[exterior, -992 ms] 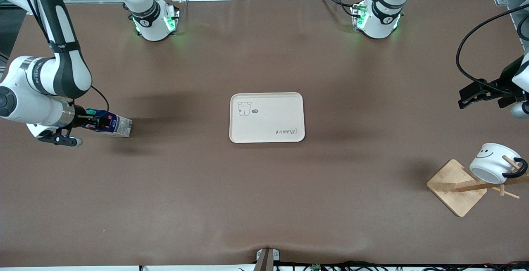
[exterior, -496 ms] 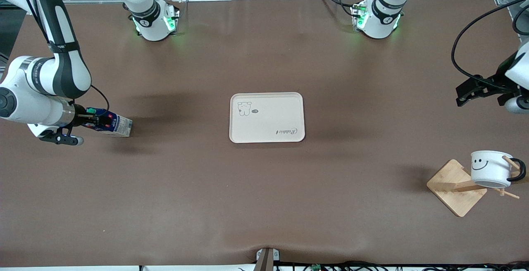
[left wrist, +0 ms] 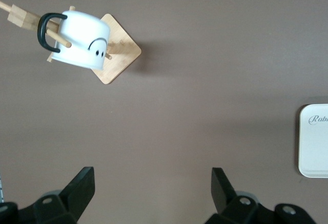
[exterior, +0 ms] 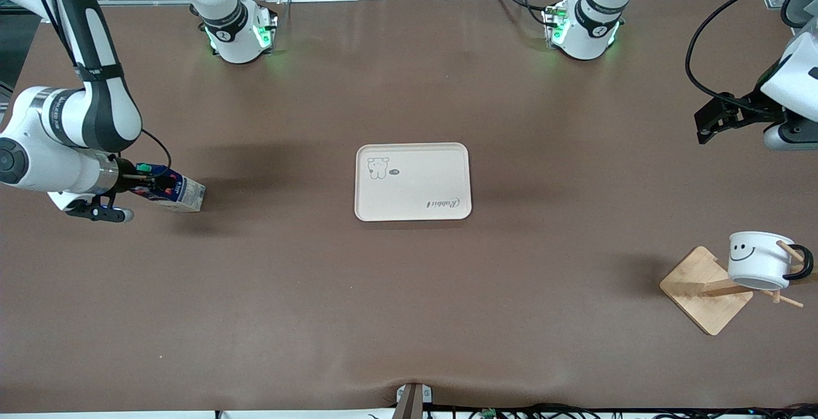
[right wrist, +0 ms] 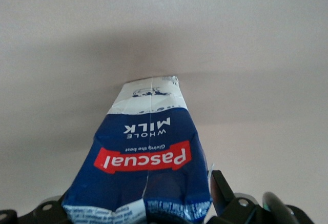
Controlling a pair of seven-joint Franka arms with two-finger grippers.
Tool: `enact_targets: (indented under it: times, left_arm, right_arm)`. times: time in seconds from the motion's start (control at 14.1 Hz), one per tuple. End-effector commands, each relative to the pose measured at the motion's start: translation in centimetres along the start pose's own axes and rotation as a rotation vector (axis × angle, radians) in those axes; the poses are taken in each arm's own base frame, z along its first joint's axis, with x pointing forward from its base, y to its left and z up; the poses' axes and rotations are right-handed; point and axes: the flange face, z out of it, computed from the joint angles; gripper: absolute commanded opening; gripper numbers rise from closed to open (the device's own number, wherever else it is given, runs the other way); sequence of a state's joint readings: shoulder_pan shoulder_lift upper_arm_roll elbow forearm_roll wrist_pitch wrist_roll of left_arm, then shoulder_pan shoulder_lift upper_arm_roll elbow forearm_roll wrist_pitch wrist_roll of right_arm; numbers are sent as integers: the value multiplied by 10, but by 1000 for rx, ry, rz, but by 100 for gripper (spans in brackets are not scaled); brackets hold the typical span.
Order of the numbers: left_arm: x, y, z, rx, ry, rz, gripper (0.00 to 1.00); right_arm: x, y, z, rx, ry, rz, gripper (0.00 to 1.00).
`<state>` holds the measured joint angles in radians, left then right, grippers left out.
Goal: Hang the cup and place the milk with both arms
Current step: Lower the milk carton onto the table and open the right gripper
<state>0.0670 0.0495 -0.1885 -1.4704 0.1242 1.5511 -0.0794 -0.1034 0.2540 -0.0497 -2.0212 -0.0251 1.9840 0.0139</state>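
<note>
The cup [exterior: 758,259] hangs by its black handle on a peg of the wooden rack [exterior: 703,291] at the left arm's end of the table; it also shows in the left wrist view [left wrist: 79,39]. My left gripper [exterior: 706,122] is open and empty in the air, apart from the cup, over bare table [left wrist: 151,183]. My right gripper [exterior: 148,182] is wide open around the cap end of the milk [exterior: 176,193], which is tilted with its white end toward the tray. In the right wrist view the milk [right wrist: 146,152] fills the space between the jaws [right wrist: 141,201].
A cream tray [exterior: 413,181] with a dog drawing lies at the table's middle; its edge shows in the left wrist view [left wrist: 313,139]. The arm bases [exterior: 239,32] stand along the side of the table farthest from the front camera.
My left gripper has drawn up and away from the rack. The cup swung on its peg and now hangs still. My right gripper has shifted slightly with the milk.
</note>
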Motion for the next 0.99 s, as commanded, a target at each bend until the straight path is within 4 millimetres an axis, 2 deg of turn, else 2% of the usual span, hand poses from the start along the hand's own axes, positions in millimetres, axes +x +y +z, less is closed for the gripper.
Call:
enact_targets:
  times: [0.0,0.14,0.21,0.43,0.57,0.78,0.85,0.92]
  left_arm:
    - [-7,-5,-1,-13,-5,2,100]
    - [-9,-9,-1,-11,-10,0,100]
    - [-8,-18,0,-11,-10,-15,100]
    - [-6,-17,3,-30,-12,-17,100]
    - [-5,-29,4,-45,-13,-40,100]
    - [-6,-34,2,-52,-11,-51,100]
    - [-6,-34,2,-52,-11,-51,100]
    - [-5,-33,3,-53,-11,-49,100]
  right_arm:
    - [-2,1,-4,7,-33,-8,100]
    - [-2,2,-12,7,-45,-7,100]
    - [-2,2,-14,7,-48,-10,100]
    - [-1,1,-29,6,-36,-14,100]
    - [0,-1,-40,5,-40,-18,100]
    - [2,-3,-49,6,-31,-20,100]
    - [2,-5,-56,20,-32,-19,100]
    - [0,-13,-73,65,-52,-27,100]
